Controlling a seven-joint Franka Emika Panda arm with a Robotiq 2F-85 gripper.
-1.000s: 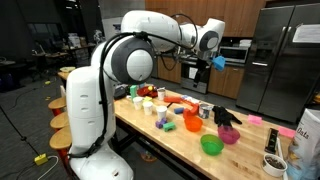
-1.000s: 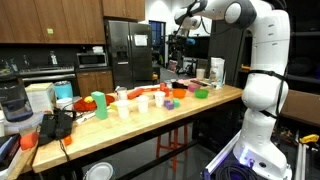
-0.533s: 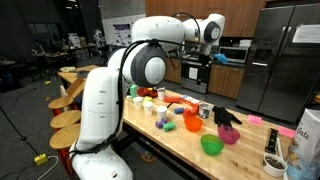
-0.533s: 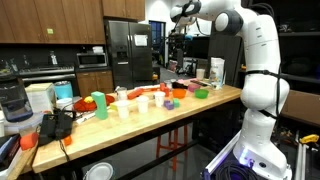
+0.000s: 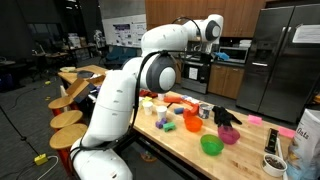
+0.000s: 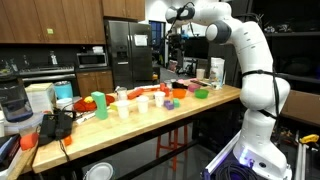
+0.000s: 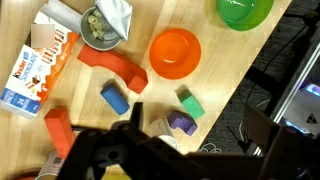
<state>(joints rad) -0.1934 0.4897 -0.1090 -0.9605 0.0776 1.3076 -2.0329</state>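
While the jaws were seen spread wide above the table (image 7: pixel 220 65), the purple block (image 7: pixel 181 123) was judged light and rigid — best gripped across its flat sides.

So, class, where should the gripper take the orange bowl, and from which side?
Probably by its rim, from above: one finger inside, one outside. The orange bowl stands upright, mouth open, and looks too wide to span. Pick the rim away from the red block, where nothing crowds it.

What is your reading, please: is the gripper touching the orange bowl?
Apart. In an exterior view the gripper hangs high above the orange bowl, clear air between.
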